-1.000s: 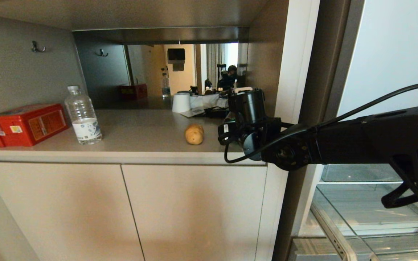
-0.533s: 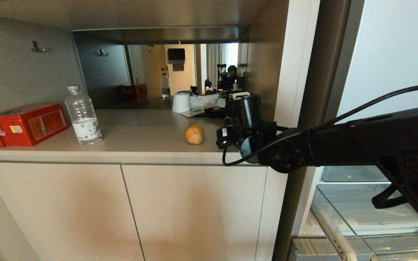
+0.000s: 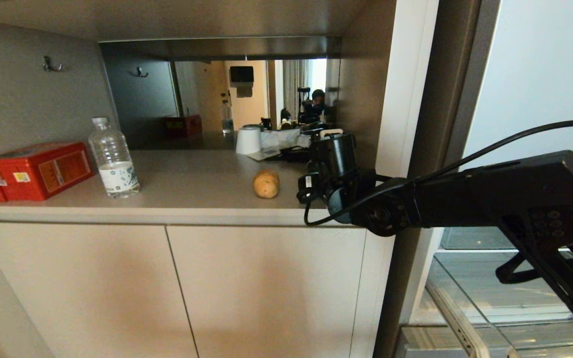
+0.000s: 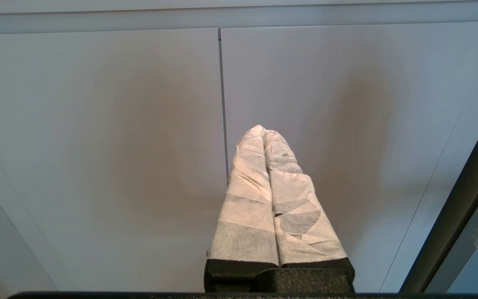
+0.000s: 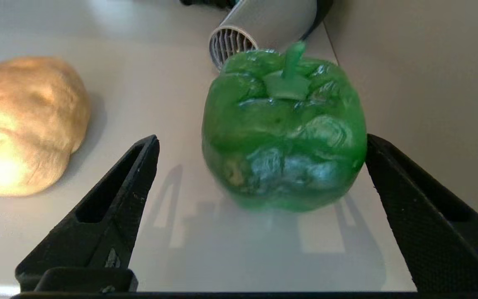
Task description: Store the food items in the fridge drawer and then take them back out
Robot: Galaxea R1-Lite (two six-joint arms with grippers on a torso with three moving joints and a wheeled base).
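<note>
The step in hand looks like the first pick-up: the right tool [image 5: 259, 207] is lined up on the pepper [image 5: 284, 128], which stands on the worktop [image 3: 192, 181] with its stem up, between the two wide-open fingers [image 5: 110, 207]. One finger is close beside the pepper's flank, perhaps touching it; the other stands well clear, with bare worktop between. The pepper sits near the fingertips, not deep in the opening. Nothing is held yet.

The potato [image 5: 23, 124] lies on the same worktop outside the tool, past the finger that stands clear, so it should not be caught when the tool closes. Beyond the pepper lies a grey ribbed nozzle, seemingly a hair dryer [image 5: 259, 25], just behind it.

In my judgement the next move calls for a little more reach, so the pepper sits further in, then a gentle, centred squeeze on its glossy, lobed sides, which could slip. After that comes a lift and a swing over to the open fridge [image 3: 490, 293] on the arm's own side, where glass shelves show; the drawer itself I cannot pick out.

Compared with a second ago, the right arm has crept slightly further in over the worktop and sits a touch lower; the potato, bottle [image 3: 113, 159] and red box [image 3: 35, 170] have not moved.

The left tool [image 4: 270, 174] hangs parked before the cupboard doors [image 4: 98, 145], its wrapped fingers pressed together, empty.
</note>
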